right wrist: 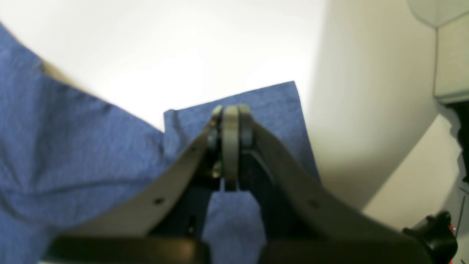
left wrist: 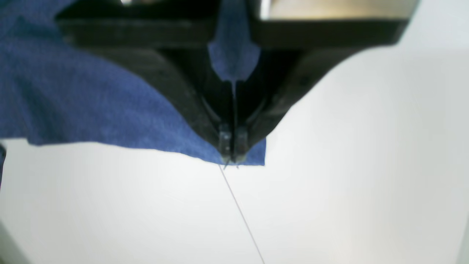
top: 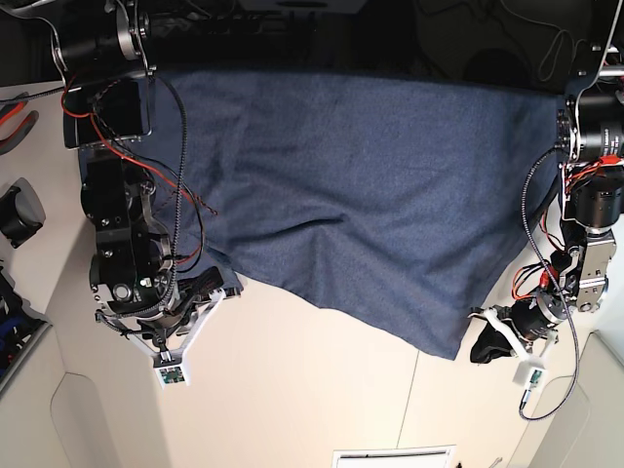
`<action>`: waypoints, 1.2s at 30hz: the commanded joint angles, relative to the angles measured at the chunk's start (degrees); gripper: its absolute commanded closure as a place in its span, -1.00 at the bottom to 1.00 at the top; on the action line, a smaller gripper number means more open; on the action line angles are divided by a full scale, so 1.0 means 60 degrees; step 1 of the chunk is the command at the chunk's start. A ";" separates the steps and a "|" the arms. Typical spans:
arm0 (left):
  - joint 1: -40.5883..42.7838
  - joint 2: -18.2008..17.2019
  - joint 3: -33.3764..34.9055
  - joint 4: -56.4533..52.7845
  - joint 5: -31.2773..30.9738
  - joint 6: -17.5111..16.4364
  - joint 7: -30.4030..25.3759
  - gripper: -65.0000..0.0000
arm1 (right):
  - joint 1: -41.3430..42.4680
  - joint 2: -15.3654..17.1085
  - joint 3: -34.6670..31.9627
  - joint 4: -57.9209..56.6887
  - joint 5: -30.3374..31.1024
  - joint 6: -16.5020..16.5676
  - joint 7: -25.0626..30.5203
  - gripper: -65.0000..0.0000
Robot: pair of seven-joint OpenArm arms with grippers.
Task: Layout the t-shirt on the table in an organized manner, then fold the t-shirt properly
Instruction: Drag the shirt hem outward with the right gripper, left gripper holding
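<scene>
The slate-blue t-shirt [top: 370,195] lies wide across the table [top: 322,390], its lower edge curving between the two arms. My left gripper [top: 475,341] is shut and empty by the shirt's lower right corner. The left wrist view shows that left gripper [left wrist: 232,156] above the hem of the t-shirt [left wrist: 73,102] on the white table [left wrist: 329,190]. My right gripper [top: 227,290] is shut and empty above the lower left part. In the right wrist view the right gripper [right wrist: 231,117] is shut above the t-shirt [right wrist: 73,157]. No lettering shows.
Raised white corner panels sit at the near left [top: 93,419] and near right [top: 580,419]. A white slotted plate [top: 395,456] lies at the near edge. Dark gear and cables crowd the left edge [top: 19,210]. A thin seam line [left wrist: 242,216] runs across the table.
</scene>
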 commanded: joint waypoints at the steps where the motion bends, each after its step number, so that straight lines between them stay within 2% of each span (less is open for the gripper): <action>1: -0.0240 -0.0036 -0.0007 0.0233 -0.0120 -0.0086 0.0204 1.00 | -0.0127 0.0168 0.0018 0.0117 -0.0029 0.0091 -0.0175 1.00; 3: -0.0240 0.0004 0.0047 0.0284 -0.0131 -0.0086 0.0845 1.00 | -0.0688 0.0335 0.0018 0.0120 -0.0033 0.0266 -0.0331 1.00; 7: -0.0237 0.0000 0.0328 0.0280 -0.0138 -0.0086 0.1388 1.00 | -0.1840 0.0597 0.0007 0.0259 -0.0331 0.0284 -0.0590 1.00; 11: -0.0237 0.0007 0.0783 0.0280 -0.0335 -0.0086 0.1435 1.00 | -0.2958 0.0896 0.0000 0.1027 -0.0634 0.0237 -0.0619 1.00; 16: -0.0237 0.0189 0.1126 0.0280 -0.0550 -0.0086 0.1297 1.00 | -0.3869 0.1151 0.0000 0.2419 -0.1381 -0.0321 -0.0375 1.00; 22: -0.0237 0.0492 0.1126 0.0280 0.0200 -0.0086 0.1297 1.00 | -0.3894 0.1297 0.0015 0.2444 -0.2186 -0.0769 -0.0160 1.00; 28: -0.0237 0.0503 0.1126 0.0280 0.0237 -0.0066 0.1147 1.00 | -0.3432 0.1355 0.0025 0.0885 -0.3060 -0.1341 0.0036 1.00; 32: -0.0233 0.0503 0.1126 0.0153 0.0364 0.0998 0.1067 1.00 | -0.2965 0.1421 0.0022 -0.0466 -0.3016 -0.1588 0.0492 1.00; 36: -0.0233 0.0554 0.1126 -0.0142 0.0750 0.1082 0.0962 1.00 | -0.2510 0.1421 0.0018 -0.1406 -0.2692 -0.1585 0.0532 1.00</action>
